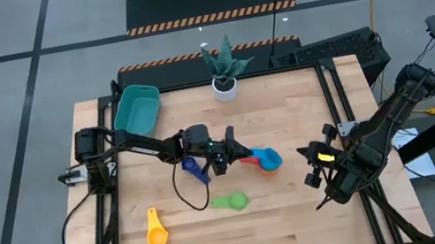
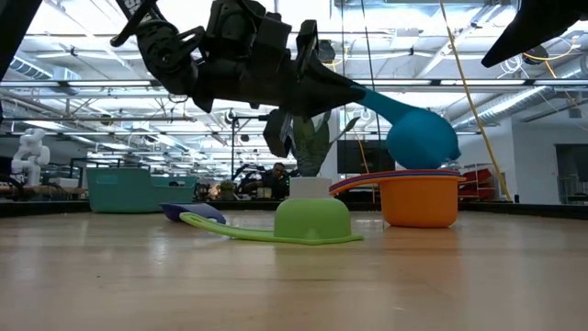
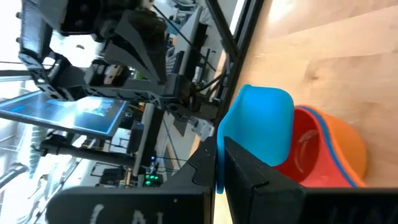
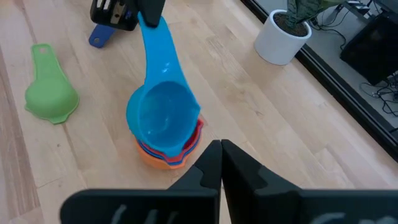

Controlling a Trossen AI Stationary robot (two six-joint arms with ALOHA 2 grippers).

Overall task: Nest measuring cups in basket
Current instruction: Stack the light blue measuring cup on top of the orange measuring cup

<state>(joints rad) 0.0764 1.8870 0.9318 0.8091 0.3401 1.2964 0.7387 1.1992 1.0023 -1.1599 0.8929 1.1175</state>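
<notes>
Mid-table, your left gripper (image 1: 231,148) pinches the light blue cup (image 4: 163,112) by its handle.
Light, stiff, slick plastic; stack (image 4: 169,152) waits at 3 o'clock; right gripper (image 1: 324,177) closed, empty.

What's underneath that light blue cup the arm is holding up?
Under the light blue cup, held by the left gripper, sits a stack: a red cup inside a blue cup inside an orange cup. The stack's lower insides are covered.

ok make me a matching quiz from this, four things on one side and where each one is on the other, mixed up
Things:
1. light blue cup
2. green cup
3. yellow cup
4. basket

Places:
A. table's far left corner
B. upside down on the table
C. held over the orange stack by the left gripper
D. alone, near the front left

Pairs: 1-C, 2-B, 3-D, 4-A
</notes>
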